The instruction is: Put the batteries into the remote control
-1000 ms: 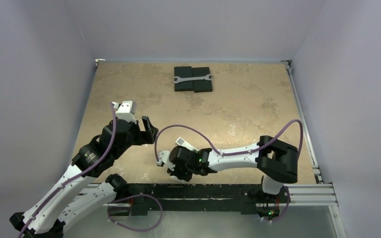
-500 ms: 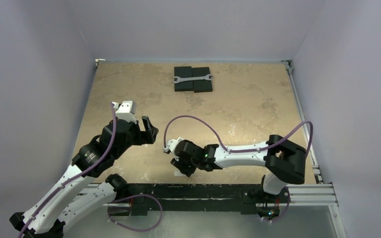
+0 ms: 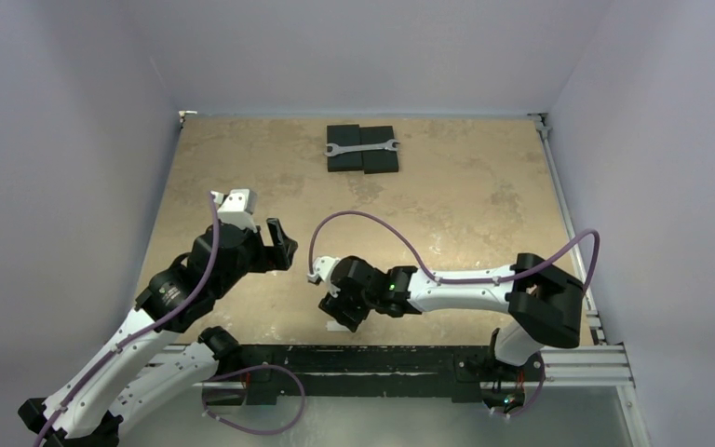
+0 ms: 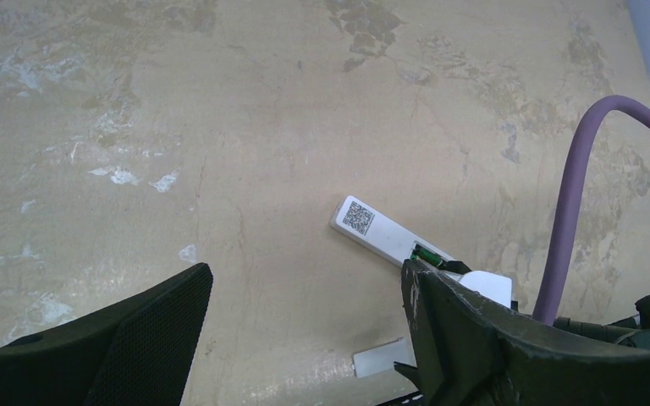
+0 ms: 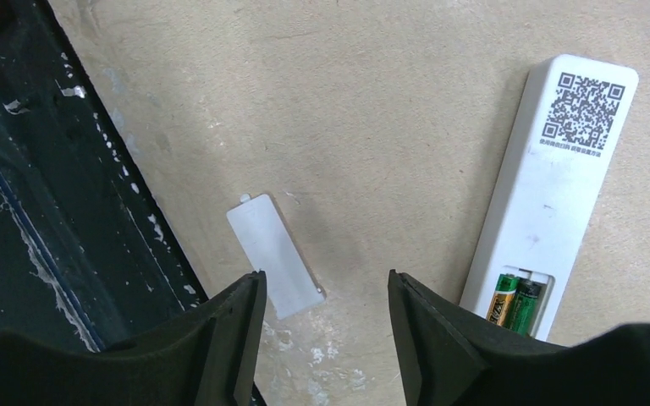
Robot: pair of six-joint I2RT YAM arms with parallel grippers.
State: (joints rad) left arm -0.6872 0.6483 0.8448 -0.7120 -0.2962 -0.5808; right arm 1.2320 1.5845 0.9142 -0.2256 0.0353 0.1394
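Note:
The remote control (image 5: 559, 186) lies back side up on the table, its QR label at the far end. Two batteries sit side by side in its open compartment, a gold one (image 5: 503, 300) and a green one (image 5: 527, 306). My right gripper (image 5: 326, 292) hangs open just above the table between the remote and the loose white cover (image 5: 272, 254), holding nothing. In the left wrist view the remote (image 4: 385, 235) shows a green battery (image 4: 427, 253) at its near end. My left gripper (image 4: 305, 296) is open and empty, up and to the left of the remote. The right arm hides the remote from above.
The white cover (image 3: 337, 326) lies close to the black front rail (image 3: 382, 358). A wrench (image 3: 361, 147) rests on black blocks (image 3: 363, 160) at the back of the table. A purple cable (image 3: 372, 228) arcs over the right wrist.
My right gripper has opened and its wrist has drawn to the right, uncovering the white cover by the front rail. The left arm has not moved.

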